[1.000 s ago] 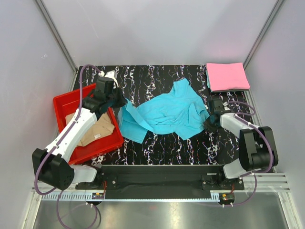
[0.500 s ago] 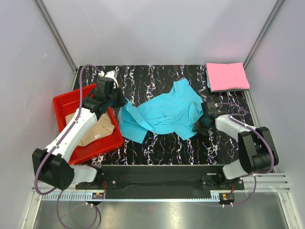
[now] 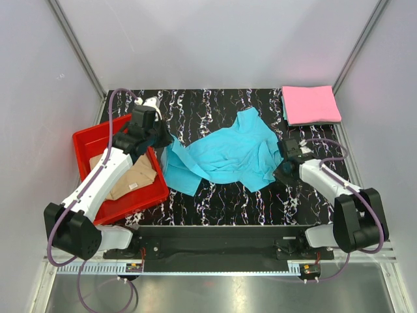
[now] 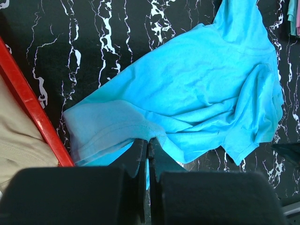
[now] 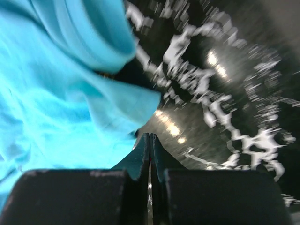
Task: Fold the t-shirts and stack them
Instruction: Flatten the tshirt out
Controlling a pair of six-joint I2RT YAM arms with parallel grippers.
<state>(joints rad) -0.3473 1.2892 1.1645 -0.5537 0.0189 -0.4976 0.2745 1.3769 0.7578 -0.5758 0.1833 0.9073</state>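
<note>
The turquoise t-shirt point(image 3: 225, 153) lies crumpled and spread on the black marbled table; it also shows in the left wrist view point(image 4: 187, 89) and the right wrist view point(image 5: 56, 93). My left gripper point(image 3: 160, 139) is shut on its left edge point(image 4: 149, 139), beside the tray. My right gripper point(image 3: 282, 171) is shut, its tips point(image 5: 150, 136) at the shirt's lower right hem; no cloth shows between the jaws. The pink t-shirt point(image 3: 311, 104) lies folded at the back right corner. The tan t-shirt point(image 3: 133, 179) lies crumpled in the red tray.
The red plastic tray point(image 3: 98, 134) stands at the left, partly under my left arm; its rim shows in the left wrist view point(image 4: 28, 103). Grey walls enclose the table. A thin turquoise edge shows under the pink shirt's left side.
My right gripper moved left toward the shirt's hem, then back a little right with its wrist turned. The left arm and the shirt have barely moved.
</note>
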